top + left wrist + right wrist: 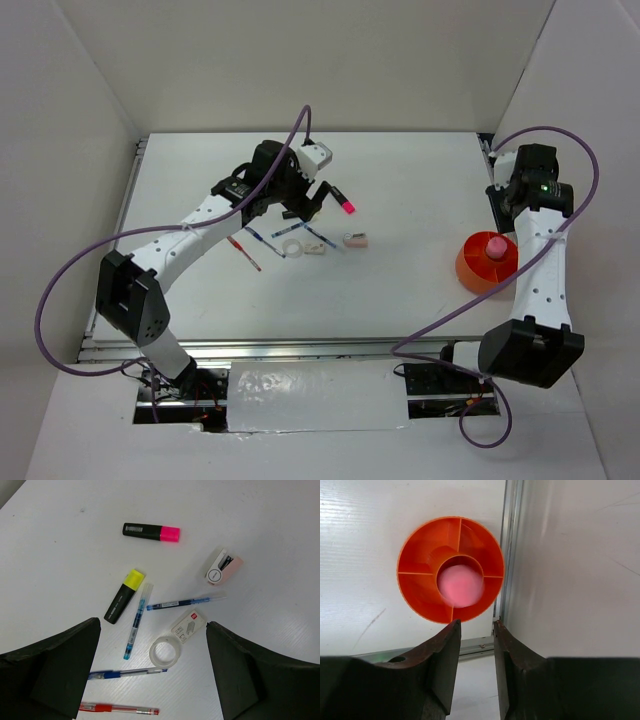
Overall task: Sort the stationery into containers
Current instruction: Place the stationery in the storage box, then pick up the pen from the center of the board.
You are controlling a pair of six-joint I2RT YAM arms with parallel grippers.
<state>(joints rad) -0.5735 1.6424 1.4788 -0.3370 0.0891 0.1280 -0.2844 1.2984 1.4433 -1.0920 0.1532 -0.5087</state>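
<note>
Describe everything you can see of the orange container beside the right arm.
The orange container is round, bright and plastic-looking. A central round well is ringed by outer compartments split by thin walls. A blurred pink item stands in the central well; the outer compartments in view look empty. It sits upright on the white table, close to the metal rail at the table's right edge. The right hand is above it, not touching.

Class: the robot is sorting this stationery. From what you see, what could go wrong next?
1. The tape ring lies right beside a small white box of staples, with a blue pen close by; the open left gripper might catch two things or knock one away.
2. The orange container sits beside the table's edge rail; a nudge could tip it.
</note>
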